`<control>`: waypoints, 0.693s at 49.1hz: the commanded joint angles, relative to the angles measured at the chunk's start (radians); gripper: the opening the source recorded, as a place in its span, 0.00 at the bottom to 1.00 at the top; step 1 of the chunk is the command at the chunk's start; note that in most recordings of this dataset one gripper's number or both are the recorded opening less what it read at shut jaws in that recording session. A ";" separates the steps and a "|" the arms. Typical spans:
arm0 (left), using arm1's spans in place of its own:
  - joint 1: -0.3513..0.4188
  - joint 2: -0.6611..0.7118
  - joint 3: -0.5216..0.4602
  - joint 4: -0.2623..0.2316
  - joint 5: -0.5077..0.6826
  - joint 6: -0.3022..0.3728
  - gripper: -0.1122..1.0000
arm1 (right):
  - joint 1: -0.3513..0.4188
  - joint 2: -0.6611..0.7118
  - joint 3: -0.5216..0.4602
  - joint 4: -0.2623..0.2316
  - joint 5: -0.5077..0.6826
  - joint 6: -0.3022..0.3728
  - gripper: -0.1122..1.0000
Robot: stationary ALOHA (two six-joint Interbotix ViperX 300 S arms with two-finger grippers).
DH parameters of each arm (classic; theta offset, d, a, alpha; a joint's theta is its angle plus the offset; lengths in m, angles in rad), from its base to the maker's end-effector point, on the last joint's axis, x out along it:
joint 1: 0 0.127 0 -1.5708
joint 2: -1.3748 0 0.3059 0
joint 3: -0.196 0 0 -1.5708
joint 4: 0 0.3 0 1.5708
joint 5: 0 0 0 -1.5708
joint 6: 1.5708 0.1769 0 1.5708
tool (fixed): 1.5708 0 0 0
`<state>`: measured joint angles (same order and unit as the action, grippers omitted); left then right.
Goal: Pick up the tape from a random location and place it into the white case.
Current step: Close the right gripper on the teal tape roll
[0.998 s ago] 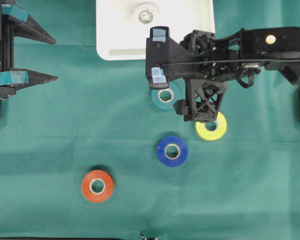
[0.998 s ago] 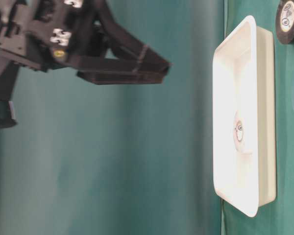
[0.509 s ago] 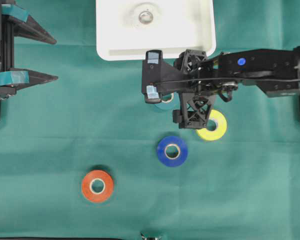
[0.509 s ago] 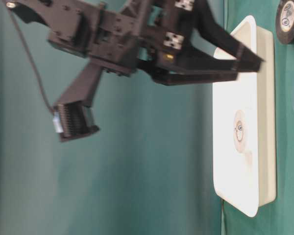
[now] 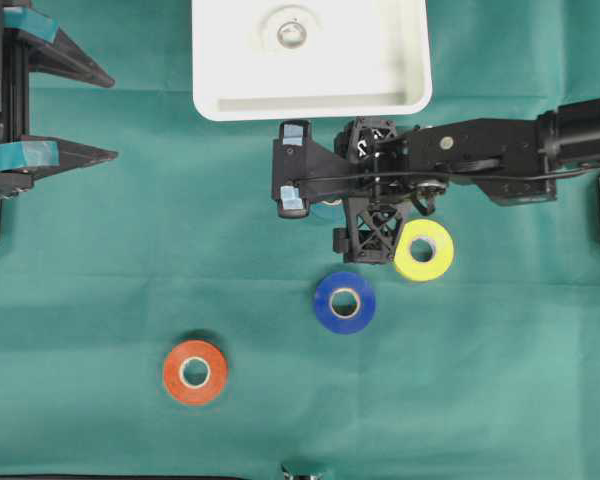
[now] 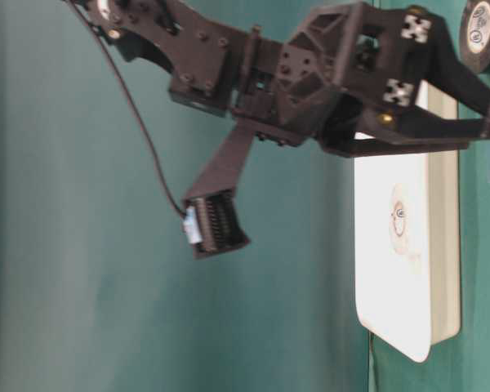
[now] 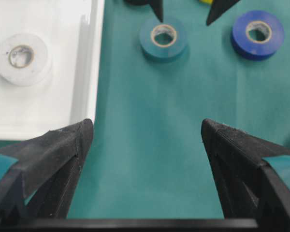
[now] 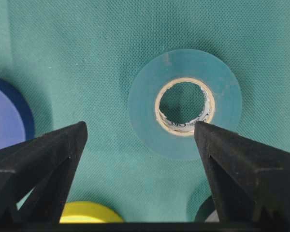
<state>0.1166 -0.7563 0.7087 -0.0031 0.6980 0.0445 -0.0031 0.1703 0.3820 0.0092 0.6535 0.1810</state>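
The teal tape lies flat on the green cloth, and only a sliver of it shows under the right arm from overhead. My right gripper hangs open just above it. One fingertip overlaps the roll's core and the other stands left of the roll. Nothing is held. The white case sits at the back with a white tape roll inside. My left gripper is open and empty at the far left, with the case rim and the teal tape ahead of it.
More rolls lie on the cloth: yellow right beside the right gripper, blue below it, orange at the front left. A black roll shows in the table-level view. The right arm stretches in from the right.
The right arm has come down and a little to the left over the teal tape, which it now almost hides from overhead. Its jaws stayed wide. The left arm has not moved.
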 commanded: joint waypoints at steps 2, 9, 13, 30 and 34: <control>0.002 0.000 -0.012 -0.002 -0.008 -0.002 0.91 | 0.000 -0.002 -0.008 -0.003 -0.026 0.002 0.94; 0.002 0.000 -0.011 -0.002 -0.008 -0.002 0.91 | 0.000 0.028 -0.002 -0.003 -0.061 0.002 0.94; 0.003 -0.002 -0.011 -0.002 -0.008 -0.002 0.91 | -0.003 0.048 0.000 -0.003 -0.078 0.002 0.94; 0.003 -0.002 -0.008 -0.002 -0.008 -0.002 0.91 | -0.021 0.103 0.015 -0.014 -0.137 0.003 0.93; 0.006 0.000 -0.008 -0.002 -0.008 -0.002 0.91 | -0.021 0.104 0.018 -0.015 -0.137 0.003 0.93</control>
<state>0.1166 -0.7563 0.7118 -0.0031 0.6980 0.0445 -0.0153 0.2838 0.4004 -0.0015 0.5216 0.1825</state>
